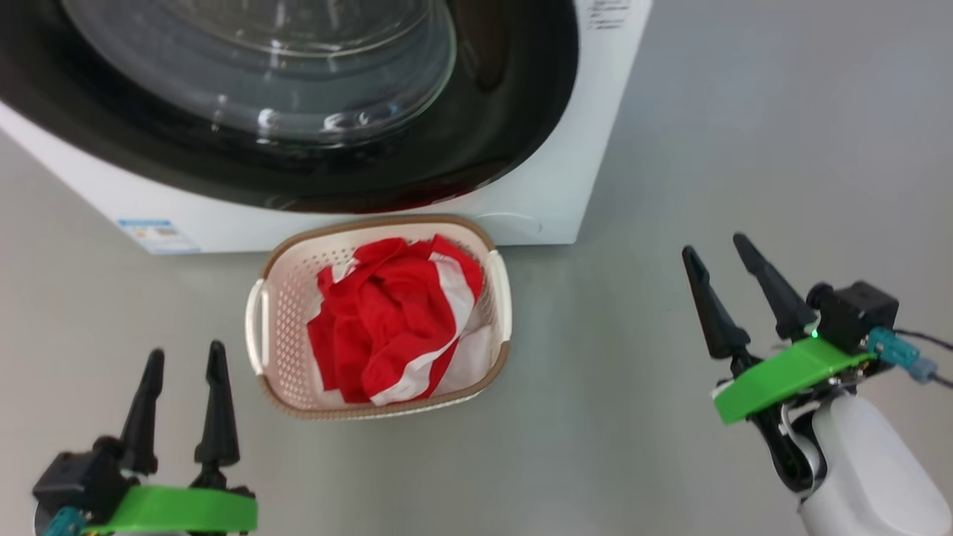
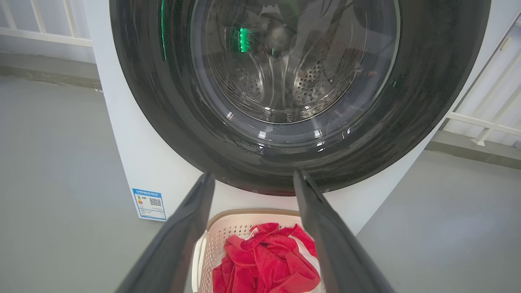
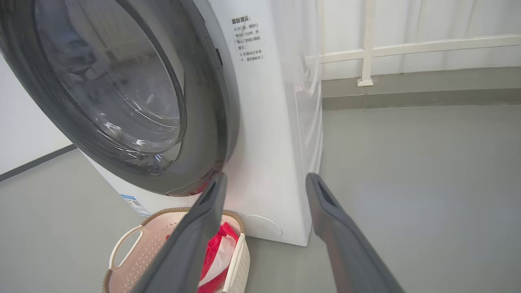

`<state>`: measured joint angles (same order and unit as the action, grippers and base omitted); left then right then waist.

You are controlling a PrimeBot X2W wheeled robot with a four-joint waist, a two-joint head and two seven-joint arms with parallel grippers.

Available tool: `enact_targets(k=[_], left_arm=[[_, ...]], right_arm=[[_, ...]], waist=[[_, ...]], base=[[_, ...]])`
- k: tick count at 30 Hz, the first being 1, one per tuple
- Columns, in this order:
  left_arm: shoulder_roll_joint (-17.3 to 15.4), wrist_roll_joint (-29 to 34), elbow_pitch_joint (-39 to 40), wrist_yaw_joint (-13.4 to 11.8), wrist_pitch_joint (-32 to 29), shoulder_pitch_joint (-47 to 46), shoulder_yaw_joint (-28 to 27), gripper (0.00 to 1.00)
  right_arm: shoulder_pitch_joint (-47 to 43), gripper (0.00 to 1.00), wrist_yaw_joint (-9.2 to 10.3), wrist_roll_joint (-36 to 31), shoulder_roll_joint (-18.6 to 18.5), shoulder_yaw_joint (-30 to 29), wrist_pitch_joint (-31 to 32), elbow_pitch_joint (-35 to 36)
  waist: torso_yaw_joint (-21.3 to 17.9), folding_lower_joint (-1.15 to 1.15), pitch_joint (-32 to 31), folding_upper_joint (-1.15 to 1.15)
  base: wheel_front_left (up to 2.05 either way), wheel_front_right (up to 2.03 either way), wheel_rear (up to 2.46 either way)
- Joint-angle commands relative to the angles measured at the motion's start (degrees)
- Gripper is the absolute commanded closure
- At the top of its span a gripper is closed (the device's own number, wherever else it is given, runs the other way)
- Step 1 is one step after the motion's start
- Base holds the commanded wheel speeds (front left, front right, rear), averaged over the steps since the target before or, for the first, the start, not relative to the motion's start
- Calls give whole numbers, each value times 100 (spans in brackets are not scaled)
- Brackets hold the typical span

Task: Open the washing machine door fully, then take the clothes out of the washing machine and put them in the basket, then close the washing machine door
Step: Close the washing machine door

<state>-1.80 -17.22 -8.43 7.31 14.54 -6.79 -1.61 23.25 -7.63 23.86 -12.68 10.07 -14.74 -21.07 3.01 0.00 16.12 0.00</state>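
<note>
White front-load washing machine (image 1: 551, 201) on a grey floor (image 1: 744, 149), seen from above & from the front.

The washing machine door (image 1: 313, 89) is round w/ a wide glossy black rim & a bulging clear glass window. It lies flat against the machine's front & looks shut. In the left wrist view the steel drum shows thru the glass.

The basket (image 1: 277, 327) is cream plastic w/ perforated sides, a brown rim & white side handles. It sits on the floor directly in front of the machine, just below the door's lower edge. Can't tell if it touches the machine's base.

The clothes (image 1: 387, 320), red fabric w/ white stripes, are bunched inside the basket & cover most of its bottom.

The left gripper (image 1: 185, 350) is in front of the machine, farther out than the basket & toward the machine's left side. Its two dark fingers point at the machine & are spread apart, nothing btwn them, nothing held.

The right gripper (image 1: 714, 245) is out past the machine's right front corner, over bare floor, well apart from the basket. Its fingers are parted wide w/ nothing gripped.

On the machine's front:
- A small blue label (image 2: 149, 203) low at the left.
- Printed text (image 3: 247, 38) high at the right, beside the door.
- A round flap outline (image 3: 260, 226) low at the right, near the basket.

A white railing (image 3: 407, 44) runs behind the machine.
</note>
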Motion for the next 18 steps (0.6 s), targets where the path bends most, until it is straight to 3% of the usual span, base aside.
enact_targets(k=[1, 18], left_arm=[[-108, 67, 111, 17, 46, 90, -234, 0], [-159, 106, 108, 17, 46, 502, -582, 0]], right_arm=[[-181, 0, 14, -50, 4, 75, -26, 139], [-788, 0, 14, -47, -96, 7, -26, 188]], waist=[[-248, 0, -240, 0], [-617, 0, -635, 0]], base=[[0, 0, 0], [0, 0, 0]])
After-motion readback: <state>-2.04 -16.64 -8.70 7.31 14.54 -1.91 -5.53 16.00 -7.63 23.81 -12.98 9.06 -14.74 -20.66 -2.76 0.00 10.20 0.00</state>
